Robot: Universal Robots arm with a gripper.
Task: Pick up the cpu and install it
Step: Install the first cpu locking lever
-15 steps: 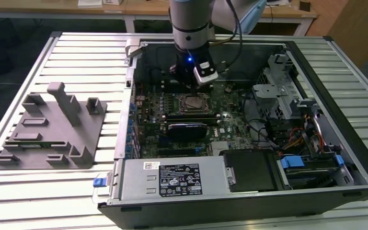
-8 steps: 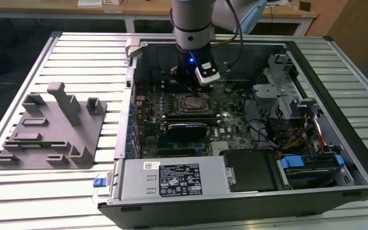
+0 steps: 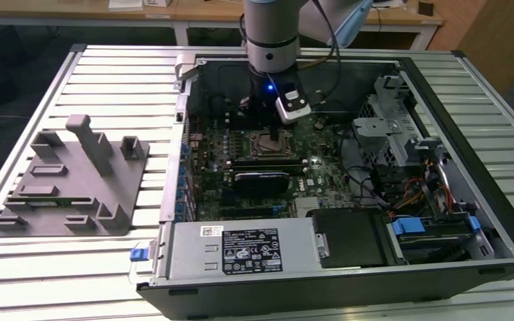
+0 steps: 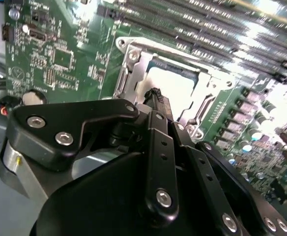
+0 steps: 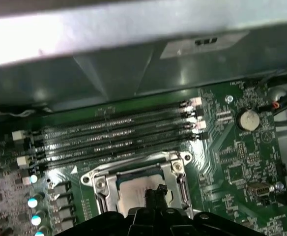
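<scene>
The cpu (image 4: 175,83) (image 5: 129,192), a flat silvery square, lies inside the metal socket frame (image 4: 129,54) (image 5: 100,183) on the green motherboard. My gripper (image 4: 156,96) (image 5: 156,192) hangs right over it, its black fingers pressed together into one narrow tip with nothing between them. The tip stands at or just above the chip's top; I cannot tell whether it touches. In the exterior view the gripper (image 3: 275,136) reaches down into the open computer case over the socket frame (image 3: 270,142).
Memory slots (image 5: 114,130) run beside the socket and a coin battery (image 5: 246,118) sits further along the board. A black block (image 3: 262,182), the power supply (image 3: 239,251) and a drive cage (image 3: 391,127) fill the case. A grey fixture (image 3: 69,180) stands on the slatted table.
</scene>
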